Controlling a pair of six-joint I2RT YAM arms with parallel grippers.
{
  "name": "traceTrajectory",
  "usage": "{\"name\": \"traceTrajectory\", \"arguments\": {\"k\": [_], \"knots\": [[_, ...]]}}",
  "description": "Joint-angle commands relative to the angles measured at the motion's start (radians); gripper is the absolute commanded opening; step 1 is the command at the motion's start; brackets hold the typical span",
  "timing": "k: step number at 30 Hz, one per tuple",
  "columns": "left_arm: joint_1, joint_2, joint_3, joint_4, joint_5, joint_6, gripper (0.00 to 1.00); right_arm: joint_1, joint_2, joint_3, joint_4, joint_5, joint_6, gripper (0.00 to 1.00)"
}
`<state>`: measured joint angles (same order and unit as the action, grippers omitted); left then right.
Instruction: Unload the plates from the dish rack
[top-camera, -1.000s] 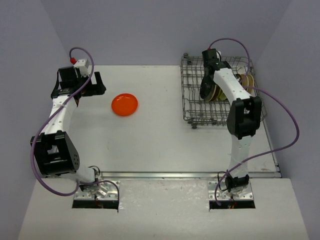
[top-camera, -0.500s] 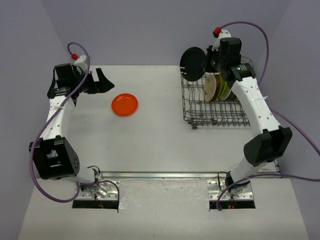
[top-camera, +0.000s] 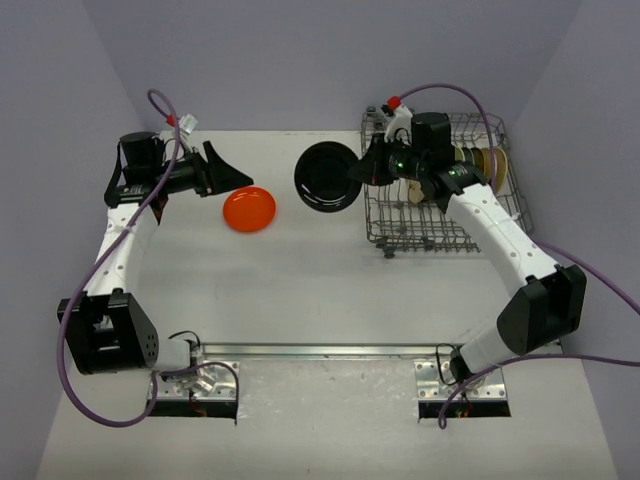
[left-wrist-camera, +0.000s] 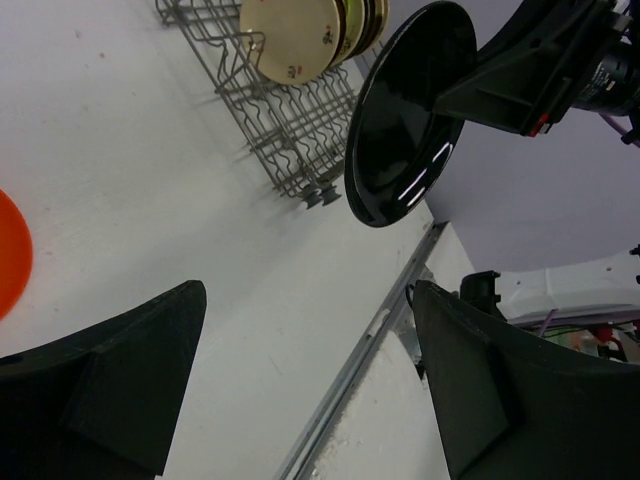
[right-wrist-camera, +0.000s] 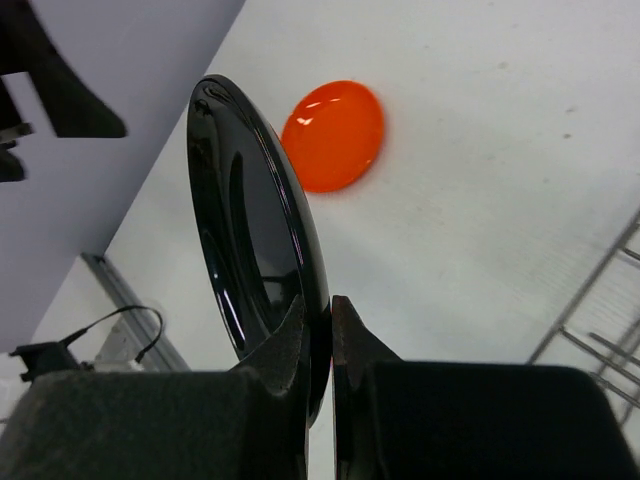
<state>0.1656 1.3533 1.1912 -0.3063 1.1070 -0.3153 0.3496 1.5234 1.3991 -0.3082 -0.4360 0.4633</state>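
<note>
Gripping a black plate (top-camera: 325, 177) by its rim, the right gripper (top-camera: 362, 172) has its two fingers pinched narrowly on either side of the edge. The plate stands on edge out in front of the fingertips, lifted clear of the table (top-camera: 300, 290). The right wrist view shows this closely: the fingers (right-wrist-camera: 290, 345) clamp the lower rim, and the glossy disc rises away from them. Behind this gripper, on its wrist side, sits the dish rack (top-camera: 430, 243). The other plates (top-camera: 480, 162) stand upright in a row at its far end, and the nearest to the left wrist camera is a cream one (left-wrist-camera: 290, 40).

Beyond the held plate, farther out from the right fingertips, an orange plate (top-camera: 249, 209) lies flat on the table.

The left gripper (top-camera: 235, 178) faces the right one with its jaws spread wide and nothing between them. The orange plate lies just beside and below its fingertips. In the left wrist view the black plate hangs ahead of the open fingers (left-wrist-camera: 130, 370), apart from them.
</note>
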Motion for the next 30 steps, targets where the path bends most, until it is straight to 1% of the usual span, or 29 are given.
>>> {"name": "traceTrajectory", "arguments": {"k": [1, 11, 15, 21, 23, 26, 28, 29, 30], "knots": [[-0.05, -0.036, -0.019, 0.033, 0.003, 0.003, 0.82, 0.045, -0.003, 0.012, 0.108, -0.08, 0.026, 0.0], [-0.142, -0.016, -0.019, -0.003, -0.039, 0.08, 0.71, 0.103, 0.073, 0.044, 0.104, -0.14, 0.084, 0.0], [-0.149, -0.013, -0.025, -0.01, -0.051, 0.096, 0.68, 0.115, 0.09, 0.059, 0.107, -0.156, 0.104, 0.0], [-0.152, 0.004, -0.021, -0.052, -0.159, 0.136, 0.61, 0.129, 0.116, 0.076, 0.118, -0.197, 0.143, 0.0], [-0.152, 0.01, -0.014, -0.071, -0.171, 0.147, 0.58, 0.132, 0.116, 0.077, 0.12, -0.203, 0.151, 0.0], [-0.154, 0.028, -0.012, -0.09, -0.182, 0.172, 0.46, 0.141, 0.126, 0.077, 0.125, -0.208, 0.159, 0.0], [-0.155, 0.03, -0.023, -0.109, -0.187, 0.197, 0.25, 0.149, 0.136, 0.077, 0.129, -0.216, 0.168, 0.0], [-0.155, 0.031, -0.029, -0.116, -0.189, 0.208, 0.18, 0.152, 0.141, 0.077, 0.132, -0.219, 0.172, 0.0], [-0.155, 0.032, -0.036, -0.122, -0.189, 0.219, 0.14, 0.154, 0.147, 0.078, 0.134, -0.221, 0.176, 0.0]]}}
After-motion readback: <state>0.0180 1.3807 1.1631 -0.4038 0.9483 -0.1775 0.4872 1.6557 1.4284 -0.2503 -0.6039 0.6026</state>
